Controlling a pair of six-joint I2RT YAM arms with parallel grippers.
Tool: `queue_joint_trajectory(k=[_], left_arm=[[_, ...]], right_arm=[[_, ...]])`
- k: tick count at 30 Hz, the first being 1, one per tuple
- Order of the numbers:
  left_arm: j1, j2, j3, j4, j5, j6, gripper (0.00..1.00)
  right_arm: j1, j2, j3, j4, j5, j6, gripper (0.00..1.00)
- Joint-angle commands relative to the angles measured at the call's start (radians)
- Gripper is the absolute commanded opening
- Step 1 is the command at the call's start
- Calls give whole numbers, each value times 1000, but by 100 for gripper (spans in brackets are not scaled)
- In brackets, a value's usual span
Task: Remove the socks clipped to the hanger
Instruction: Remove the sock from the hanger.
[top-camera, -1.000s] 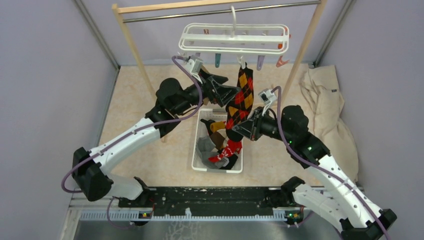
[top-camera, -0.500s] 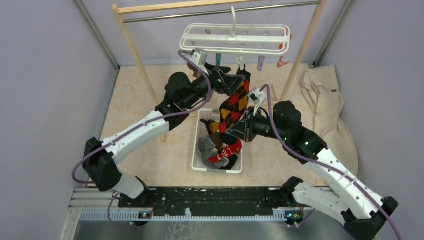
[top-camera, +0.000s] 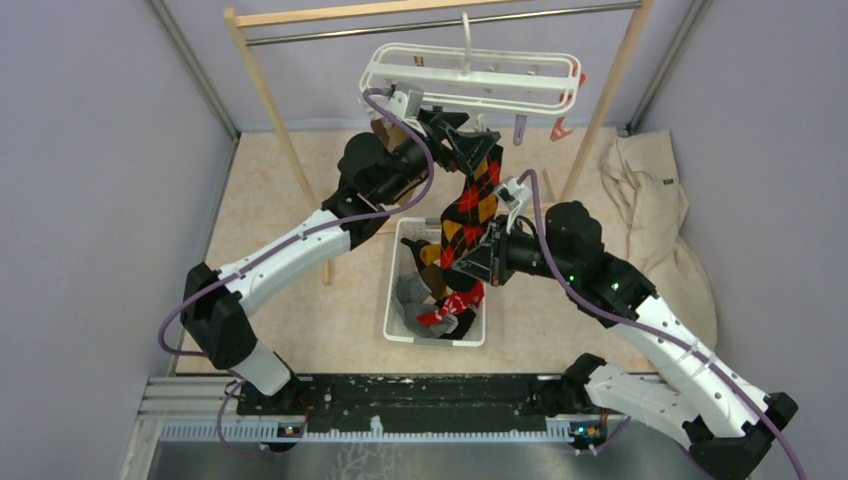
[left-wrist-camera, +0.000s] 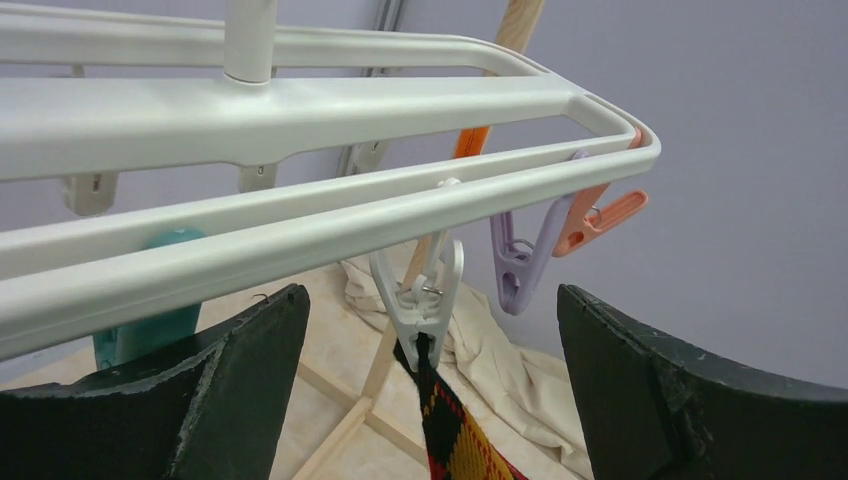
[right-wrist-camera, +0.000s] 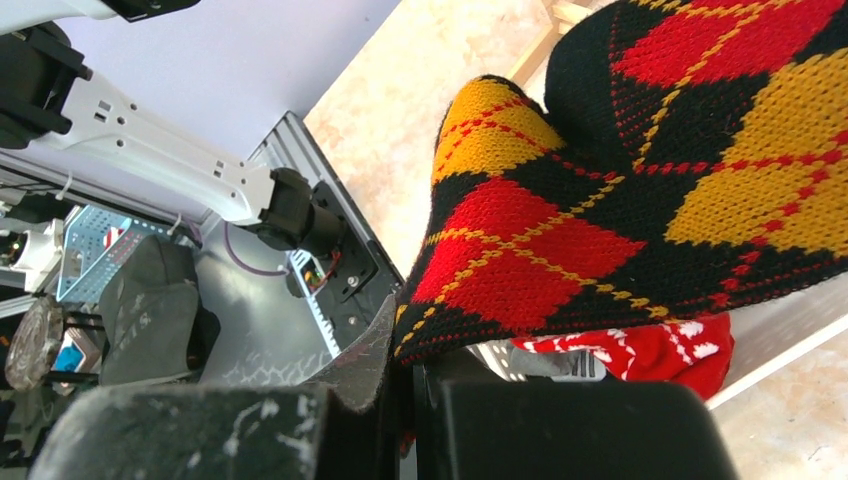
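Top external view: white plastic rectangular drying hanger (top-camera: 470, 78) hangs by its hook from the metal bar of the wooden rack (top-camera: 265, 90). One black, red and mustard knitted argyle sock (top-camera: 478, 200) is pinched at its top edge in a white plastic clip (left-wrist-camera: 420, 295) under the hanger's near rail. It runs down and slightly left over the white plastic basket (top-camera: 432, 341).

Left gripper (top-camera: 470, 135): jaws spread wide, one black finger (left-wrist-camera: 250, 380) on each side of the white clip, touching neither clip nor sock in the wrist view.

Right gripper (right-wrist-camera: 410, 370): jaws clenched on the lower end of the argyle sock, above the basket.

Other clips seen from the left wrist: lilac clip (left-wrist-camera: 515, 270) and orange clip (left-wrist-camera: 600, 215), both holding nothing; teal clip (left-wrist-camera: 150, 330) partly hidden.

The basket holds several loose socks, among them a red patterned sock (top-camera: 455, 300) and a grey sock (top-camera: 410, 292). A crumpled beige cloth (top-camera: 650, 210) lies on the floor at right.
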Motion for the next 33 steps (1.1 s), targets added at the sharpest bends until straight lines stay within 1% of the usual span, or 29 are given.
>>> queue_joint_trajectory(k=[1, 12, 19, 27, 30, 32, 33], left_arm=[[2, 28, 49, 56, -17, 26, 99], [2, 38, 28, 134, -83, 5, 98], [3, 52, 39, 143, -87, 1, 92], [3, 57, 40, 139, -87, 1, 86], [4, 58, 40, 137, -87, 0, 83], [5, 61, 46, 135, -87, -1, 77], [5, 62, 49, 132, -87, -3, 73]], right_arm=[[16, -5, 69, 27, 9, -15, 0], [23, -14, 58, 32, 19, -4, 0], [25, -22, 55, 30, 23, -1, 0], [25, -33, 54, 24, 24, -1, 0], [25, -36, 55, 24, 23, -2, 0], [25, -37, 53, 22, 25, -2, 0], [25, -38, 53, 22, 23, -1, 0]])
